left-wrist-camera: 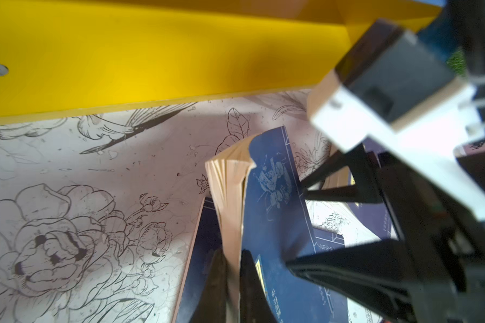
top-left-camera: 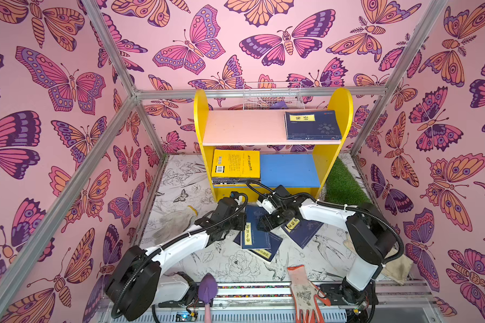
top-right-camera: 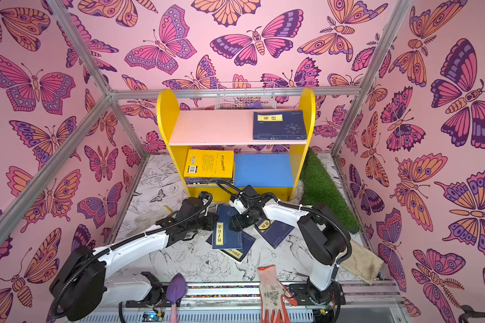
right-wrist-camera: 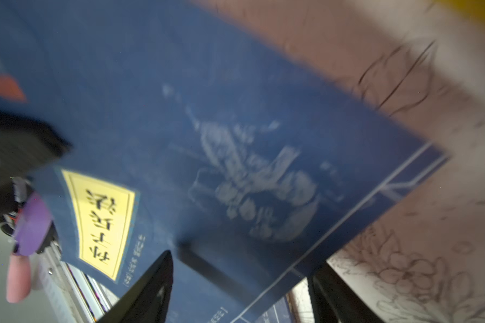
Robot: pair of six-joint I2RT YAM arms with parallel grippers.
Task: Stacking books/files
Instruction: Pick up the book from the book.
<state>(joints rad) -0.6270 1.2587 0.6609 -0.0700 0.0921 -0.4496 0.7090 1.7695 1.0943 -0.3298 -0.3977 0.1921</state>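
Note:
Three navy books with yellow labels lie loosely on the floor mat in both top views. My left gripper (top-left-camera: 237, 223) (left-wrist-camera: 233, 279) is shut on the page edge of the uppermost navy book (top-left-camera: 254, 229) (top-right-camera: 226, 228) (left-wrist-camera: 275, 195), whose cover bows and pages fan. My right gripper (top-left-camera: 266, 223) (right-wrist-camera: 241, 293) hovers open over that book's (right-wrist-camera: 235, 125) opposite side, fingers spread wide. A second navy book (top-left-camera: 266, 249) lies beneath and a third (top-left-camera: 303, 229) to the right. A yellow-covered stack (top-left-camera: 235, 165) sits on the lower shelf and one navy book (top-left-camera: 312, 125) on the upper shelf.
The yellow bookshelf (top-left-camera: 200, 125) stands at the back with a wire basket (top-left-camera: 272, 96) behind it. A grass mat (top-left-camera: 343, 184) lies to its right. A beige glove (top-left-camera: 174, 223), a white-and-orange glove (top-left-camera: 303, 293) and a purple trowel (top-left-camera: 207, 288) lie around the arms.

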